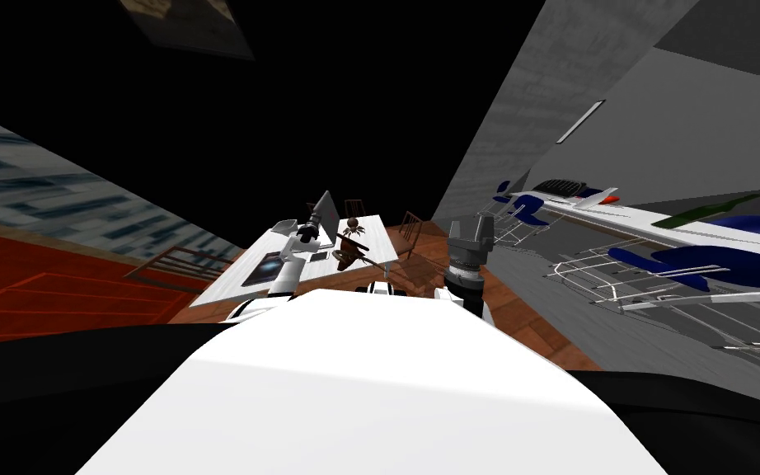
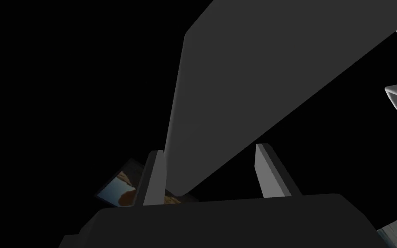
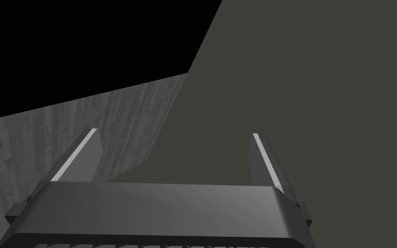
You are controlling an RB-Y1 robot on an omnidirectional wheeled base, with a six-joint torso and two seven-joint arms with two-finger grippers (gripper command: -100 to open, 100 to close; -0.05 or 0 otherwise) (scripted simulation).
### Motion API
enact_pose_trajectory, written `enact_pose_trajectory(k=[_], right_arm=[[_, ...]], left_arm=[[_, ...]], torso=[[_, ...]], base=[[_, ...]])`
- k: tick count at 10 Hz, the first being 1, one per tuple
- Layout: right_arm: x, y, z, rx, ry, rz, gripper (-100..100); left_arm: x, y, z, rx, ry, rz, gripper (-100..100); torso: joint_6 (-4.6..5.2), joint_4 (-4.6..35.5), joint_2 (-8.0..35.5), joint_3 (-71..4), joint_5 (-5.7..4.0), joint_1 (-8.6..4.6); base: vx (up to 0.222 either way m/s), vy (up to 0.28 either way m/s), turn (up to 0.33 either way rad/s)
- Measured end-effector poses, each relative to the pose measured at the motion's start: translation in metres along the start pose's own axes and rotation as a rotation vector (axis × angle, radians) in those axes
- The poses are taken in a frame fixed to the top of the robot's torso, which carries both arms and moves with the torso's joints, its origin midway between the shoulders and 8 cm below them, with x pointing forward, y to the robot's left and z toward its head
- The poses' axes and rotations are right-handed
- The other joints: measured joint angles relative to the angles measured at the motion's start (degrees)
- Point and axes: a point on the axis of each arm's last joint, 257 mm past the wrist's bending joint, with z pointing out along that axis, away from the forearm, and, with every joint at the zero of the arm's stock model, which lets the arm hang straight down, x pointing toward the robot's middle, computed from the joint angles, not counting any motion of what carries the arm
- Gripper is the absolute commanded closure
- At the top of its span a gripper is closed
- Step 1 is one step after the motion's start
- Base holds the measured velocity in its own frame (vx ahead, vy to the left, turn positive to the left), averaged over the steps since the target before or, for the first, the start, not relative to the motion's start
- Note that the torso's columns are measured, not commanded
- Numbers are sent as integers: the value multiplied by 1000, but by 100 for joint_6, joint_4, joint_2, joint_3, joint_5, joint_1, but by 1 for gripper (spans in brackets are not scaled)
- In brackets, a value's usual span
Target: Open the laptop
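Left tool [image 2: 207, 150], fingers spread, straddles a corner of the raised laptop lid [image 2: 258, 73], the panel stretching away ahead; right tool [image 3: 174, 133], also spread, hangs well off.

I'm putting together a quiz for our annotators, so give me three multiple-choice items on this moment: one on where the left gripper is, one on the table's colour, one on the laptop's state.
1. Where is the left gripper?
A. at the laptop's lid
B. down on the floor
C. at the blue chairs

2. What colour is the table top?
A. red
B. white
C. green

3. How does the laptop's lid stand?
A. flat shut
B. raised at an angle
C. lying detached beside the base

Answers:
1 A: the left wrist view shows the grey lid's corner between the open fingers.
2 B: the head view shows a white top.
3 B: the head view shows the lid tilted up off the base.
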Motion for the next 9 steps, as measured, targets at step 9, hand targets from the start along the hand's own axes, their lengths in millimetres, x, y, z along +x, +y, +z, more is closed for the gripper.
enact_pose_trajectory(k=[9], right_arm=[[0,0,0,0,0,0,0]], left_arm=[[24,3,2,-6,20,-353,100]], torso=[[3,14,18,12,-13,-35]], base=[[-29,125,36]])
